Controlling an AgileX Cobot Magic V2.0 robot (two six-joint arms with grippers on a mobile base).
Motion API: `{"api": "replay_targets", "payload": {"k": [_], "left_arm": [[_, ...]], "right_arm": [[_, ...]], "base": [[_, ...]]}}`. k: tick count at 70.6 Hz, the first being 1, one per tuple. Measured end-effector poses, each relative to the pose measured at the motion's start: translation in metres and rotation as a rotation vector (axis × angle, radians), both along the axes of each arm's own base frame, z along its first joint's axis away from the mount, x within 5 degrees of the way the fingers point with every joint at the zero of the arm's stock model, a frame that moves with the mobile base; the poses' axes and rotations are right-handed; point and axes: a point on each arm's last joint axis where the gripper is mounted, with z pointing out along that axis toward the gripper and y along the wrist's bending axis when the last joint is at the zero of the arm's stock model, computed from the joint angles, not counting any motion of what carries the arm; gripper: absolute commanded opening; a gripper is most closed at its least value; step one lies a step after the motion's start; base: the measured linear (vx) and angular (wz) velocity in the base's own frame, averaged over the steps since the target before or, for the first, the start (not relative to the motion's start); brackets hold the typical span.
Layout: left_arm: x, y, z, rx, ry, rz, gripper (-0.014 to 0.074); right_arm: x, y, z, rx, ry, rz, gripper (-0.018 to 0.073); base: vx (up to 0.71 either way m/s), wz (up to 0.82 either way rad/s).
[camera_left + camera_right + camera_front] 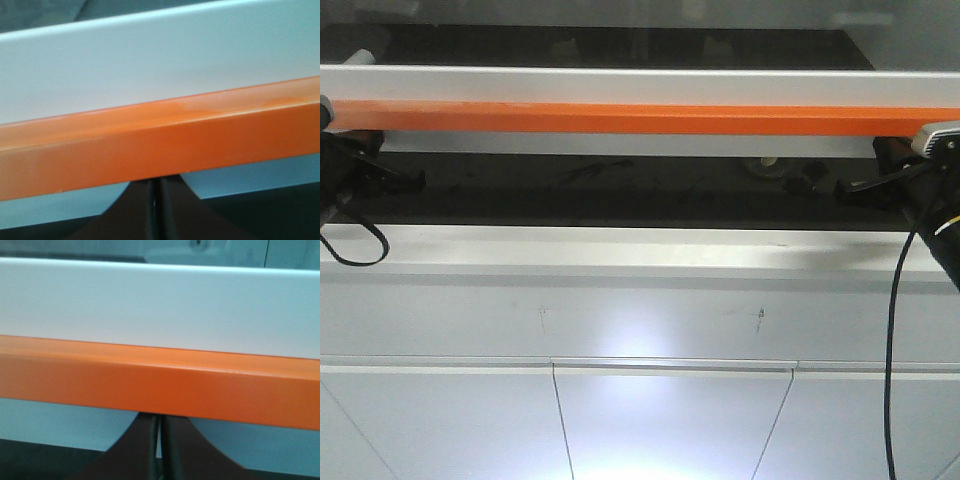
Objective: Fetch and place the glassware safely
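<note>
- Well, left gripper (156,205) and right gripper (159,445) look closed on the orange bar.
- Jar (764,165) sits dimly at two o'clock, under orange bar (640,118).
- Fragile, slick: I'd squeeze its sides gently, low down.

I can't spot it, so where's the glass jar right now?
The glass jar shows faintly in the front view, in the dark recess under the orange bar, right of centre, near the right gripper.
</note>
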Motion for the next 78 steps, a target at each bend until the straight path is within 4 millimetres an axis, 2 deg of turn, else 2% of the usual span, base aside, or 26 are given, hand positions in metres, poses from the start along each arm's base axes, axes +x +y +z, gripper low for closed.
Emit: {"api": "replay_targets", "payload": {"k": [22, 36, 67, 78], "left_arm": [[-0.014, 0.000, 0.060, -0.003, -0.191, 0.000, -0.0007], [-0.027, 0.000, 0.092, -0.005, -0.333, -0.004, -0.0007], [-0.031, 0.000, 0.094, -0.003, -0.306, -0.001, -0.0007], [-0.041, 0.001, 0.101, -0.002, -0.280, 0.003, -0.0007]], "right_arm": [[-0.014, 0.001, 0.053, -0.003, -0.188, 0.004, -0.0001], [-0.021, 0.001, 0.065, -0.006, -0.221, 0.003, -0.0001], [-0.025, 0.003, 0.069, -0.035, -0.209, 0.020, -0.0001], [-0.027, 0.004, 0.072, -0.024, -0.202, 0.022, -0.0001]], "base": [[0.00, 0.00], [0.00, 0.00], [0.00, 0.00], [0.00, 0.00]]}}
